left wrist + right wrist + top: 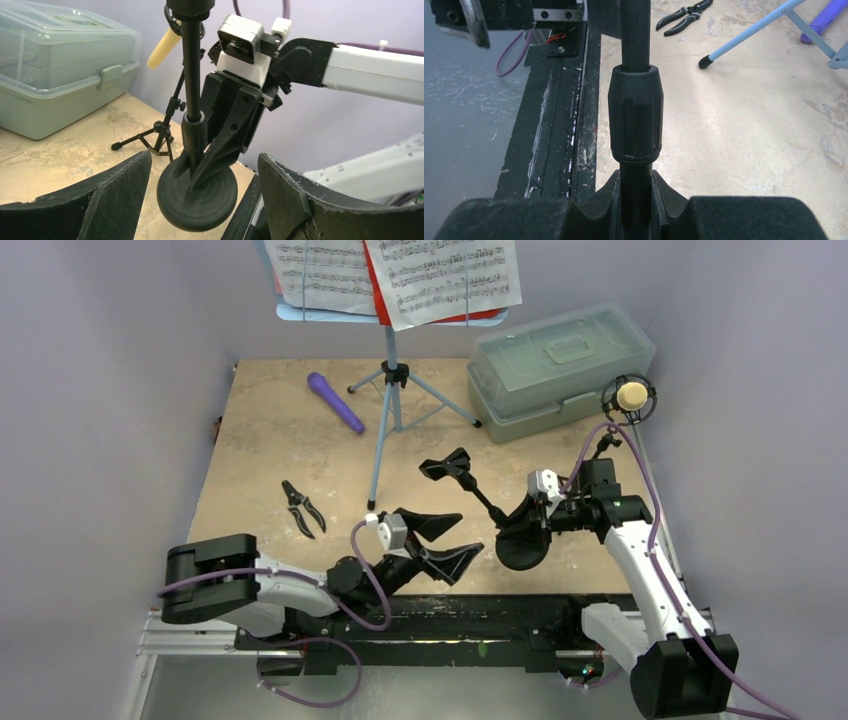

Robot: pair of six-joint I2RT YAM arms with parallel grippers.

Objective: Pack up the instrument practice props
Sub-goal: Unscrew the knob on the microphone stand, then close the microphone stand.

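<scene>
Here, the right jaws are clamped on the post of the round-base mic holder, just above its disc, holding it tilted at the near edge of the desk. The left jaws stand wide apart just beside that disc, gripping nothing. The purple microphone lies farther back, near the pale-blue music rack.

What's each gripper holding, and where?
Right gripper: round-base mic holder, clamped on its pole just below the collar. Left gripper: open, holding nothing.

Bright, even, diffuse light; soft shadows; right pincer blurred close up.
</scene>
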